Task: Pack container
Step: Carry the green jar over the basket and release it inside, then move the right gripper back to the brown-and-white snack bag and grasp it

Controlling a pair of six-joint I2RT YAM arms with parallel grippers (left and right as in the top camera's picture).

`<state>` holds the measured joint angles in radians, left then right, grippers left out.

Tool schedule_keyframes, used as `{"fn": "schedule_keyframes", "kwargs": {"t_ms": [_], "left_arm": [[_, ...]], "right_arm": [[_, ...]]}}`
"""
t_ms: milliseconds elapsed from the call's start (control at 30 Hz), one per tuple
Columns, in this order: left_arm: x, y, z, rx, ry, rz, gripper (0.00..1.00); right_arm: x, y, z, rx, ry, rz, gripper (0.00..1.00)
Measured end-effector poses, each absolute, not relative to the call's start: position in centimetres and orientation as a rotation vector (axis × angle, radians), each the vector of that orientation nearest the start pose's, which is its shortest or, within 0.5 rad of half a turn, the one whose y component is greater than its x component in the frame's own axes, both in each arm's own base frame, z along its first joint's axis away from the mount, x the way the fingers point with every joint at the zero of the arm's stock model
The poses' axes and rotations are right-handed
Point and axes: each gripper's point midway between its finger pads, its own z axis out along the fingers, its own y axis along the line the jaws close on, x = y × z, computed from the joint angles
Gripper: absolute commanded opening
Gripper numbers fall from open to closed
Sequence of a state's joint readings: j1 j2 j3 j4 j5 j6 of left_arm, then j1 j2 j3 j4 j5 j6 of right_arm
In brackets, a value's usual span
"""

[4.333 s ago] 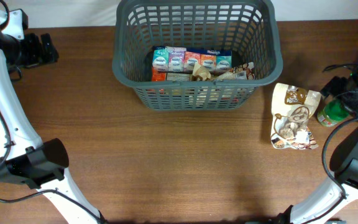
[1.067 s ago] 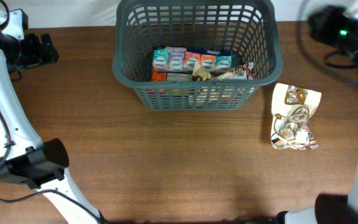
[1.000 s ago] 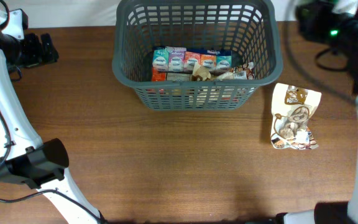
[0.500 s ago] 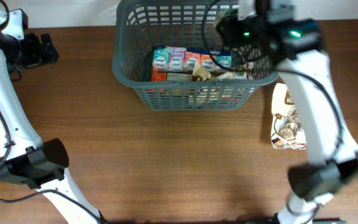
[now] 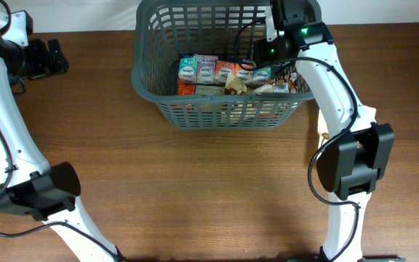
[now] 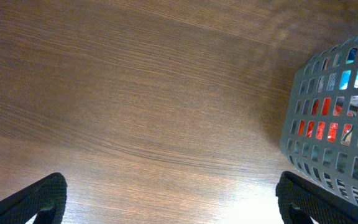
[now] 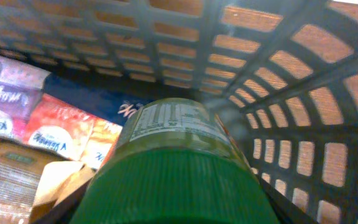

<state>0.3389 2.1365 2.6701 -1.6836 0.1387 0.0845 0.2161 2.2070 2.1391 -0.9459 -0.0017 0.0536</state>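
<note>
The container is a dark grey lattice basket at the table's back middle; one corner shows in the left wrist view. My right gripper reaches down inside its right end. In the right wrist view, that gripper is opening around a jar with a green ribbed lid and a label, tilted above the packed groceries, close to the basket wall. My left gripper rests at the far left, open, with only bare wood between its fingertips.
A row of small colourful boxes and a crumpled snack packet lie on the basket's floor. A printed snack bag lies on the table to the right of the basket, mostly hidden by my right arm.
My right arm has swung from the table's right side over the basket rim and down inside, carrying the green-lidded jar. The left arm has stayed still.
</note>
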Motion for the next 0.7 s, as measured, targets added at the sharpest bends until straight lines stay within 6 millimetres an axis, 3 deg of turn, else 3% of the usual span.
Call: {"fn": "schedule_keyframes", "kwargs": {"t_ms": [33, 100, 233, 333, 467, 567, 700], "left_arm": [[42.4, 12.4, 29.0, -0.303, 2.684, -0.062, 0.99], [42.4, 12.4, 29.0, -0.303, 2.684, -0.062, 0.99], [42.4, 12.4, 29.0, -0.303, 2.684, -0.062, 0.99], [42.4, 12.4, 29.0, -0.303, 2.684, -0.062, 0.99], [42.4, 12.4, 29.0, -0.303, 2.685, -0.062, 0.99], [42.4, 12.4, 29.0, -0.303, 2.684, -0.062, 0.99], [42.4, 12.4, 29.0, -0.303, 2.684, -0.062, 0.99]], "right_arm": [[54.3, 11.8, 16.1, -0.218, 2.575, 0.096, 0.74], [54.5, 11.7, 16.3, -0.221, 2.566, 0.092, 0.91], [54.4, 11.7, 16.6, -0.24, 2.561, 0.084, 0.92], [53.5, 11.5, 18.1, -0.244, 2.556, 0.084, 0.9], [52.1, 11.1, 23.4, -0.234, 2.483, 0.088, 0.89], [50.1, 9.8, 29.1, -0.203, 2.396, 0.05, 0.89], [46.8, 6.4, 37.7, -0.109, 2.228, -0.048, 0.89]]}}
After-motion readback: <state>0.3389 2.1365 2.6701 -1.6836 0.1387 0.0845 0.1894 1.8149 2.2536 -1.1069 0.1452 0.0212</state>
